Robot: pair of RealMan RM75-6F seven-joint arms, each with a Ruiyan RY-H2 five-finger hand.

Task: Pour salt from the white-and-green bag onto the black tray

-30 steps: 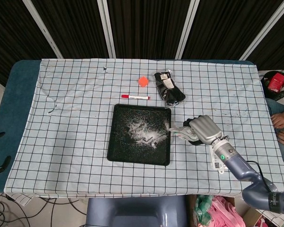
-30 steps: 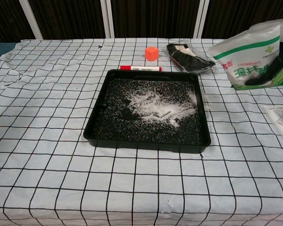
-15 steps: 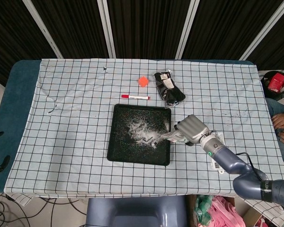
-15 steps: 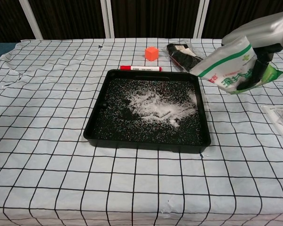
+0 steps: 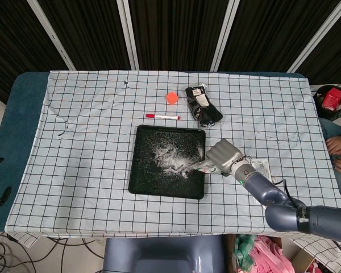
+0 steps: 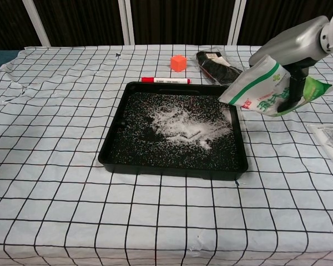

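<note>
The black tray (image 5: 142,176) (image 6: 117,149) lies mid-table with a white heap of salt (image 5: 169,157) (image 6: 183,124) scattered across it. My right hand (image 5: 223,156) (image 6: 293,47) grips the white-and-green bag (image 6: 258,86) (image 5: 200,165) from above. The bag is tilted, its lower corner hanging over the tray's right rim. No falling salt is discernible. My left hand shows at the far left edge of the head view.
Behind the tray lie a red marker (image 5: 162,116) (image 6: 165,80), an orange cube (image 5: 171,97) (image 6: 178,62) and a black packet (image 5: 203,106) (image 6: 222,66). A clear flat wrapper (image 6: 330,138) (image 5: 260,170) lies right of the tray. A person's hands (image 5: 336,153) show at the far right table edge.
My right hand has carried the bag leftward, from beside the tray to its right rim, tipping it further toward the tray.
</note>
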